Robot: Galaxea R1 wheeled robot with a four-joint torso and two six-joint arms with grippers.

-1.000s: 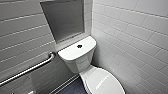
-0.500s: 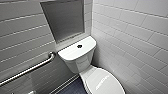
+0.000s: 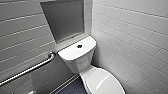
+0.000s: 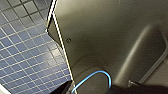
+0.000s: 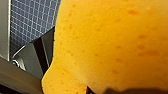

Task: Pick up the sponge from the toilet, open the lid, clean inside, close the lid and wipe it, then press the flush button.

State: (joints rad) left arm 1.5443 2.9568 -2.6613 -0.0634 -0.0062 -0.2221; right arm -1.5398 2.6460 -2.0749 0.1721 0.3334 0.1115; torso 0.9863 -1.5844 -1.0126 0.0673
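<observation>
White toilet (image 3: 78,58) with its lid (image 3: 105,82) shut.
Orange sponge (image 5: 112,42) sits clamped in the right jaws; the left jaws' state cannot be told.

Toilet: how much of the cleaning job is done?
Done: the sponge is off the toilet and close at the right wrist, so it looks picked up. In hand: carrying it, likely. The lid lies shut; whether it was opened yet, I cannot tell. Probably left at least: pressing the flush button.
</observation>
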